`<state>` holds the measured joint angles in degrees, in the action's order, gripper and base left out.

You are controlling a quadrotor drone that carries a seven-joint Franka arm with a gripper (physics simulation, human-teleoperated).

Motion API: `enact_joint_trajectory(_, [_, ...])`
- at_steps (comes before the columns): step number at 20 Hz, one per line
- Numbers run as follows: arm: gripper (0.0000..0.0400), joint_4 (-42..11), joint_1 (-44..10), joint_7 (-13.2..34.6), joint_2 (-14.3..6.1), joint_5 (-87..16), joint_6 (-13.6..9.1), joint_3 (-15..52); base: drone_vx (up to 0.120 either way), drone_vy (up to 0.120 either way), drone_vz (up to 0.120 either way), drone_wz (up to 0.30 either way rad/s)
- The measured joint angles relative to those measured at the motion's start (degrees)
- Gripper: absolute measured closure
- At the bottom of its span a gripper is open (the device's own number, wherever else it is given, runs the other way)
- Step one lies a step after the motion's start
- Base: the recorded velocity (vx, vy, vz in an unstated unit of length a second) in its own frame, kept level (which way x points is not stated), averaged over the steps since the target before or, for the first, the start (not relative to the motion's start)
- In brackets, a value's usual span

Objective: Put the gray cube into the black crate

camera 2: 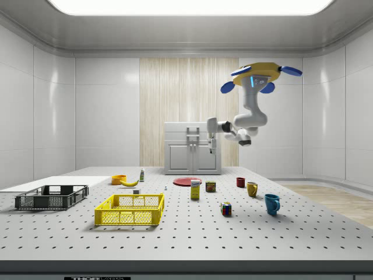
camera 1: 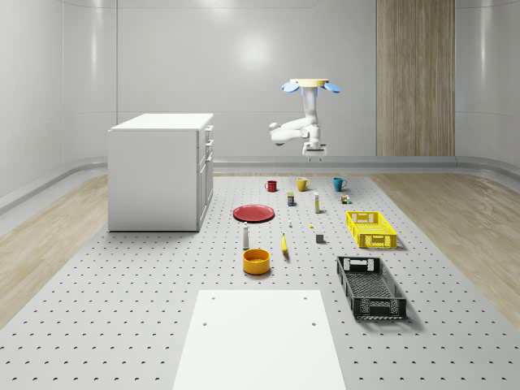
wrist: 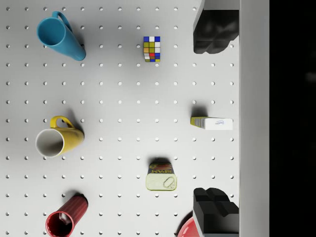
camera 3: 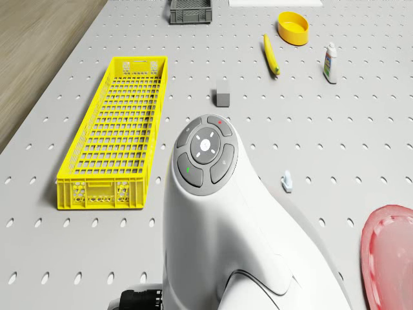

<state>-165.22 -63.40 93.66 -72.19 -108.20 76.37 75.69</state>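
Cube [camera 1: 320, 238] first: it sits on the table [camera 1: 162, 325] between the banana [camera 1: 284, 244] and the yellow crate [camera 1: 370, 229], untouched, with the black crate [camera 1: 370, 286] nearer the whole-scene camera. I judge I'm in the approach step, nothing picked yet. Farther back my drone [camera 1: 309, 84] hovers high over the mugs' end of the table, and the gripper [wrist: 216, 121] hangs spread wide and empty above the can [wrist: 162, 177] and small box [wrist: 212, 123]. Next I must bring the arm forward over the cube and descend. The can's label reads SPAM; the box's print I can't make out.
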Motion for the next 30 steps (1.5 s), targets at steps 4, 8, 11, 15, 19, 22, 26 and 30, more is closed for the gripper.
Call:
enact_joint_trajectory(4, [0.0,0.1,-0.3,0.2,-0.9,0.5,0.9,0.2,0.12,0.0,0.0,0.0])
enact_joint_trajectory(8, [0.0,0.1,-0.5,0.5,-1.8,0.9,1.7,0.5,0.12,0.0,0.0,0.0])
enact_joint_trajectory(11, [0.0,0.2,-0.7,0.6,-2.5,1.2,2.3,0.6,0.12,0.0,0.0,0.0])
enact_joint_trajectory(15, [0.0,0.2,-0.9,0.9,-3.3,1.6,3.1,0.8,0.12,0.0,0.0,0.0])
enact_joint_trajectory(19, [0.0,0.2,-1.1,1.0,-4.1,2.0,3.8,1.0,0.12,0.0,0.0,0.0])
enact_joint_trajectory(22, [0.0,0.3,-1.3,1.2,-4.7,2.2,4.4,1.1,0.12,0.0,-0.067,0.0])
enact_joint_trajectory(26, [0.0,0.3,-1.5,1.4,-5.5,2.6,5.1,1.3,0.12,0.0,-0.12,0.0])
enact_joint_trajectory(30, [0.0,0.4,-1.7,1.5,-6.2,2.9,5.7,1.4,0.12,0.0,-0.11,0.0])
